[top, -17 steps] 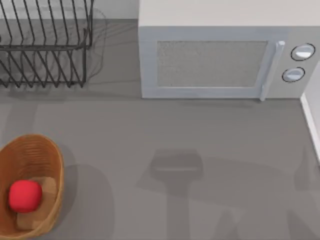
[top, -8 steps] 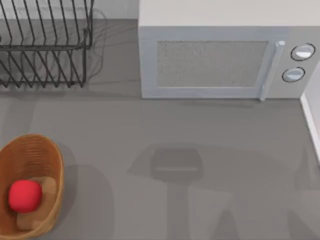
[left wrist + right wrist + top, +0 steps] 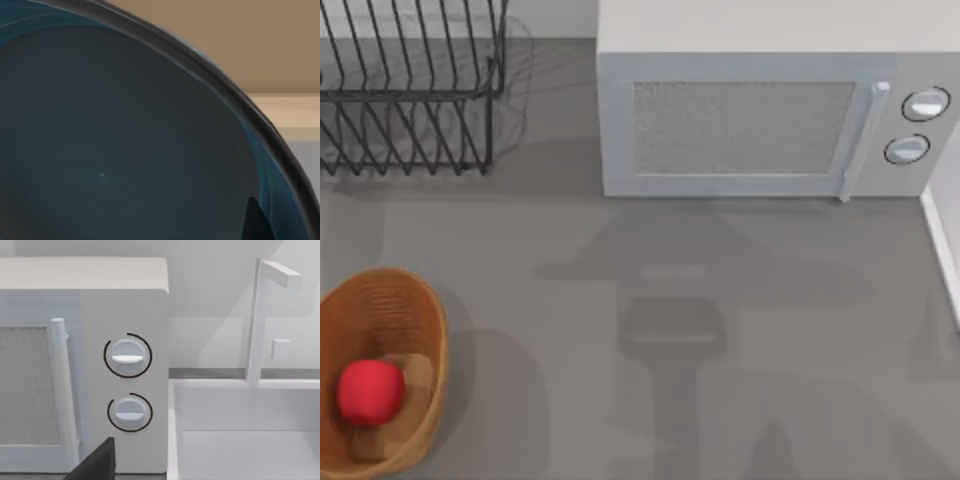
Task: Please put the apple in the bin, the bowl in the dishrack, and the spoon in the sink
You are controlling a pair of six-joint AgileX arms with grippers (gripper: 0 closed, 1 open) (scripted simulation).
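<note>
The bright red apple (image 3: 370,392) lies inside the woven orange-brown bin (image 3: 420,310) at the table's front left. The black wire dishrack (image 3: 410,90) stands at the back left with nothing in it. In the left wrist view the teal-blue bowl (image 3: 125,140) is held up close, its dark rim against a beige wall. My left gripper (image 3: 256,225) is shut on the bowl's wall, with one black fingertip inside it. The white sink (image 3: 250,450) lies right of the microwave. A dark part of my right gripper (image 3: 97,465) shows before it. The spoon is out of view.
A light grey microwave (image 3: 760,110) with two knobs (image 3: 127,356) stands at the back centre and right. A white faucet (image 3: 260,315) rises behind the sink. The sink's pale rim (image 3: 942,240) bounds the table's right side. Arm shadows lie across the grey table (image 3: 550,250).
A broad shadow has spread over the table just in front of the microwave. The apple, the bin and the dishrack have not moved.
</note>
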